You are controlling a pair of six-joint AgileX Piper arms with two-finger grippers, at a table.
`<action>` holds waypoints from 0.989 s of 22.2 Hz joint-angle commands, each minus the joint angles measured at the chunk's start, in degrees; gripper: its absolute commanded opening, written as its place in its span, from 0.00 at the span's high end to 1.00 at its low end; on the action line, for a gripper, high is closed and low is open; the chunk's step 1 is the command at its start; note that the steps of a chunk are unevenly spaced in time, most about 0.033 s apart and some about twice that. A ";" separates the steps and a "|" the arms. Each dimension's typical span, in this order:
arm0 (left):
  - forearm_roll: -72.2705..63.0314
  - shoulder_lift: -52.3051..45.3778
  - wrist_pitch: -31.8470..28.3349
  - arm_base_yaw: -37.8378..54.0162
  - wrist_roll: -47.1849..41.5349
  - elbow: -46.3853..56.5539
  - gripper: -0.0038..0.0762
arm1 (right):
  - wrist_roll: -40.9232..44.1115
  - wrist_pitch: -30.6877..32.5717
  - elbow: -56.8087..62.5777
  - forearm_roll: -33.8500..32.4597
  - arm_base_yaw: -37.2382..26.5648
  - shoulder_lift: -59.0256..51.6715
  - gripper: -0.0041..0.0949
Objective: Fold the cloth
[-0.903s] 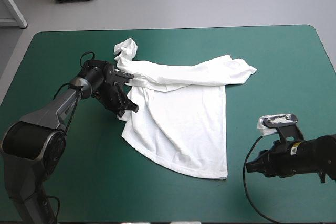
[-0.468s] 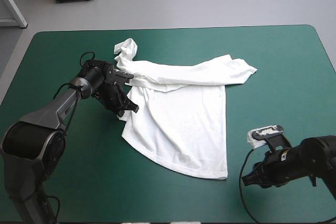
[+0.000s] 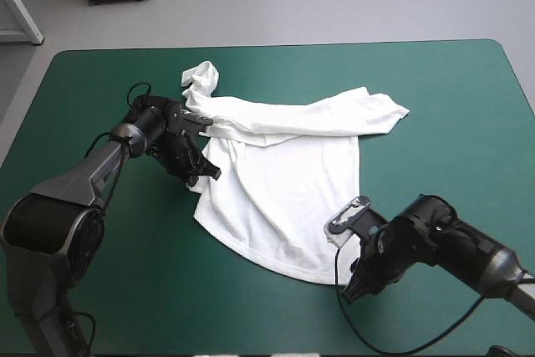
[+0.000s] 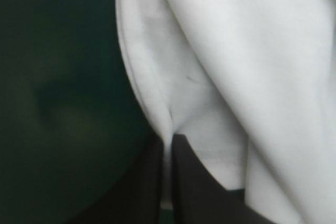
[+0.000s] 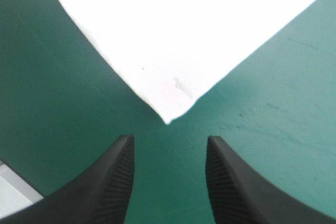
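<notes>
The white T-shirt [image 3: 292,181] lies partly spread at the middle of the teal-green table, with its upper part folded over in a band toward the right sleeve [image 3: 384,113]. My left gripper [image 3: 206,150] is at the shirt's left edge, shut on a fold of the T-shirt [image 4: 236,51]; the cloth runs down between the black fingers [image 4: 194,182]. My right gripper [image 3: 349,283] stands open just short of the shirt's near right corner [image 5: 168,121], with only the cover between its fingertips [image 5: 128,139].
One sleeve [image 3: 201,79] is bunched up toward the far left of the shirt. The teal-green cover [image 3: 468,98] stretches wide to the right of the shirt and along the near left. The table's near edge lies close behind the right arm.
The right arm has swung left from the table's near right part to the shirt's near right corner. The left gripper and the shirt have not moved.
</notes>
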 commanded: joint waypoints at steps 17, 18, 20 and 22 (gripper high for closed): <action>-1.80 -2.51 0.08 -0.08 0.76 -0.76 0.98 | 5.38 -11.10 7.07 -2.77 1.96 14.02 0.64; -2.02 -2.51 0.08 -0.08 0.75 -0.76 0.98 | 5.48 -11.10 8.50 -0.98 1.96 14.02 0.70; -2.02 -2.51 0.08 -0.08 0.75 -0.76 0.98 | 5.61 -12.02 10.25 1.26 1.96 14.02 0.86; -2.02 -2.51 0.08 -0.08 0.75 -0.76 0.98 | 5.95 -12.58 10.55 1.55 1.96 14.02 0.97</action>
